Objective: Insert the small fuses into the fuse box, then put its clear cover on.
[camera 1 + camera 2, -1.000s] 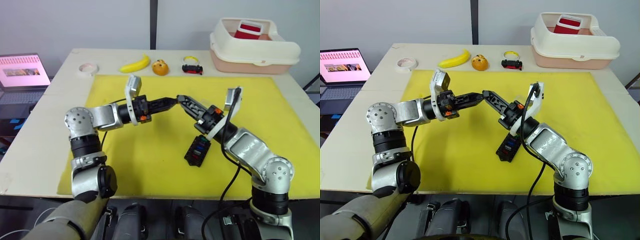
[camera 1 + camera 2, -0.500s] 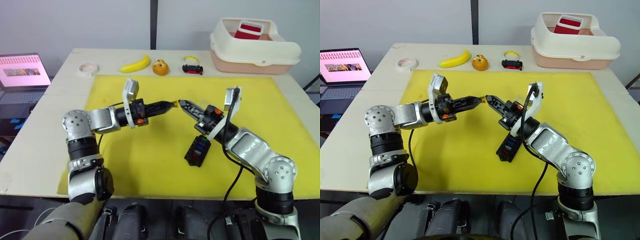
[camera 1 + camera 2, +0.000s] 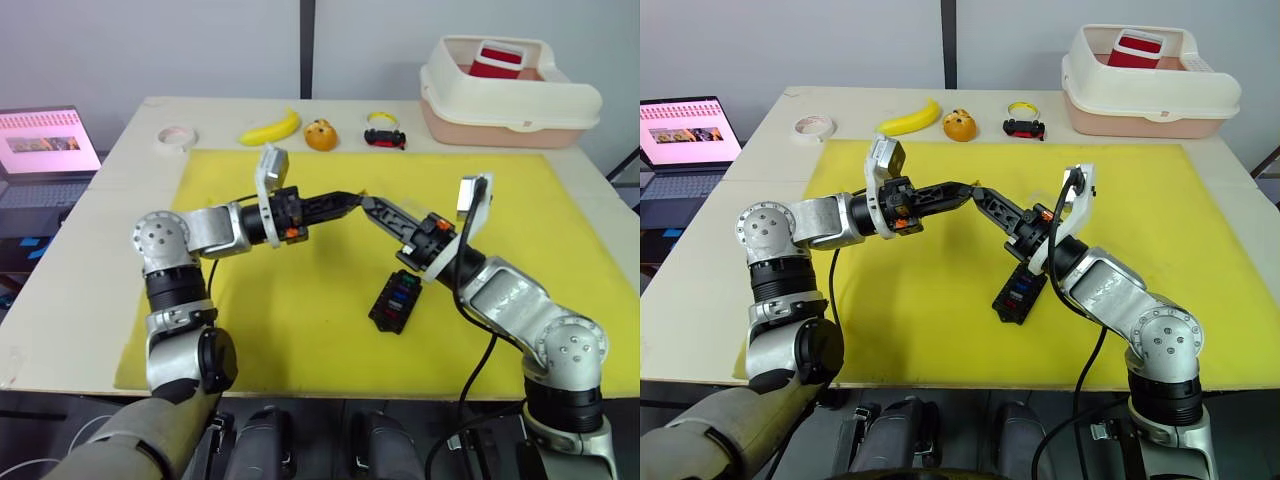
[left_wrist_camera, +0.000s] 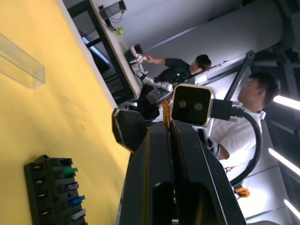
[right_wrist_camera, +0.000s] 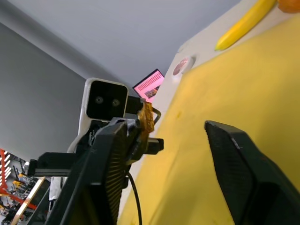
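Both grippers had drawn together again above the yellow mat (image 3: 300, 320). Left gripper (image 3: 352, 198) pinched 1 small yellowish fuse (image 4: 165, 112), light, stiff and slippery, best held by its flat sides. Right gripper (image 5: 164, 168) stood spread, empty, beside it. Below, the fuse box (image 3: 395, 302) lay on the mat, clear cover (image 4: 21, 61) nearby.

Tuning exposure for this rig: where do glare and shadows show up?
Left wrist view: ceiling strip lights flare bright behind the left tool, shut on an amber fuse; the clear cover catches pale highlights. Left eye view: soft shadows on the yellow mat under both arms.
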Controlling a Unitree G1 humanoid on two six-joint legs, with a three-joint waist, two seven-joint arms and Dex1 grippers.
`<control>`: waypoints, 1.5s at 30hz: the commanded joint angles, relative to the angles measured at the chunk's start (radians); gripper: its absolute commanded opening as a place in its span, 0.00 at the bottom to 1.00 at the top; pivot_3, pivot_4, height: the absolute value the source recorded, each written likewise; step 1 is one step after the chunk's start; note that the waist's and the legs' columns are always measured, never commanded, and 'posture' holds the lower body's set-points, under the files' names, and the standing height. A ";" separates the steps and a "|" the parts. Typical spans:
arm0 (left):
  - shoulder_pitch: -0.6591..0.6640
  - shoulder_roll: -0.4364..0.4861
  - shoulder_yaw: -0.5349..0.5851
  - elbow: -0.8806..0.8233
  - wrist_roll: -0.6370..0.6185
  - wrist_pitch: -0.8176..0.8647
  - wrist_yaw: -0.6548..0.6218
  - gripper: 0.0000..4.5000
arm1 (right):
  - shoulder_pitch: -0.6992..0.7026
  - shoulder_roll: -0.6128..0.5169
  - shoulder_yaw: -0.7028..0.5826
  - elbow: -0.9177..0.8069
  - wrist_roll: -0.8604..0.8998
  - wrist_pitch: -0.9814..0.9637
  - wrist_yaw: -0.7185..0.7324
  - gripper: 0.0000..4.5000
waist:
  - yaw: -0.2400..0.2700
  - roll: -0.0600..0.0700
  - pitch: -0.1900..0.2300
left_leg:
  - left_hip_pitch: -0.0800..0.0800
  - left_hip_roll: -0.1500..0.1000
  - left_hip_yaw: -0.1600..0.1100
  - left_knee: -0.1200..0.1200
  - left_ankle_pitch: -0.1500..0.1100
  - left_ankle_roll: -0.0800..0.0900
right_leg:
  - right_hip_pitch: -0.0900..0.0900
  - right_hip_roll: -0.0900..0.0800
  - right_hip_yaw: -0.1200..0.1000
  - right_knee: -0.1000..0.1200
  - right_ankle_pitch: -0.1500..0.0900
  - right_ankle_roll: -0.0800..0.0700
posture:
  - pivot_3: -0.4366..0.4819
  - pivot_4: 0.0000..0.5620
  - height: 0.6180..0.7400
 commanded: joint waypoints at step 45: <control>0.128 0.503 -0.546 -0.341 0.217 -0.399 -0.671 0.75 | 0.019 -0.345 -0.123 -0.031 0.030 0.092 0.210 0.00 | 0.003 0.001 0.000 | 0.000 -0.001 0.002 -0.004 0.000 0.000 | -0.001 0.000 0.000 -0.002 0.000 -0.001 | 0.48 0.27 1.00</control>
